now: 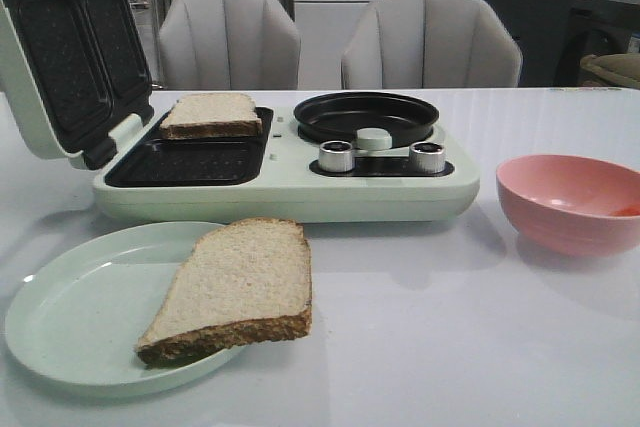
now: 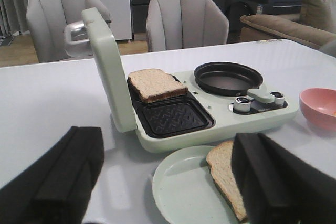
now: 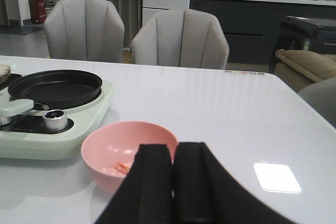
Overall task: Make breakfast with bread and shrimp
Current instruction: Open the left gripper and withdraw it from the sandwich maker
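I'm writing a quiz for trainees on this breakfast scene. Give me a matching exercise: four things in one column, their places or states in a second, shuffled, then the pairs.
Things:
1. bread slice
2. second bread slice
3. shrimp
4. round black pan

Places or states:
A. in the pink bowl
B. empty, behind the silver knobs
C. on the far grill plate of the open sandwich maker
D. lying partly on the pale green plate

Pairs: 1-C, 2-D, 3-A, 4-B
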Action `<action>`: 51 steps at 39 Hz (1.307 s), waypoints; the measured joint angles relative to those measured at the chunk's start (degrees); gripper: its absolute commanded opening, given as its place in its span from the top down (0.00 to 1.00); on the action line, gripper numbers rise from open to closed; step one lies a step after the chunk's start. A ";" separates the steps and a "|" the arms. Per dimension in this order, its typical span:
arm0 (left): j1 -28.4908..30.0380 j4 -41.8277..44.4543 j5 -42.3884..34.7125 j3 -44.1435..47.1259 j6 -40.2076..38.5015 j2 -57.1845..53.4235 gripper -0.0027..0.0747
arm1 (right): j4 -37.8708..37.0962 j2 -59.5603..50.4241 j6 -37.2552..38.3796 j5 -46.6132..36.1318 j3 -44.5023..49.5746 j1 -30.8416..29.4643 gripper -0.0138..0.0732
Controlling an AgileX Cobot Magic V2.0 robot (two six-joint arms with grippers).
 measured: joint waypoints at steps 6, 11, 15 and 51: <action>0.00 -0.12 0.00 1.03 0.00 0.00 0.23 | 0.00 0.00 0.00 0.00 0.00 0.00 0.68; 0.00 -0.12 0.00 1.03 0.00 0.00 0.23 | 0.00 0.00 0.00 0.00 0.00 0.00 0.68; 0.00 -0.15 -0.11 1.03 0.00 0.00 0.23 | 0.00 0.00 0.00 -1.07 0.00 0.00 0.68; 0.00 -0.24 -0.43 1.03 0.00 0.00 0.23 | 3.74 15.68 0.04 20.31 -20.26 0.00 0.57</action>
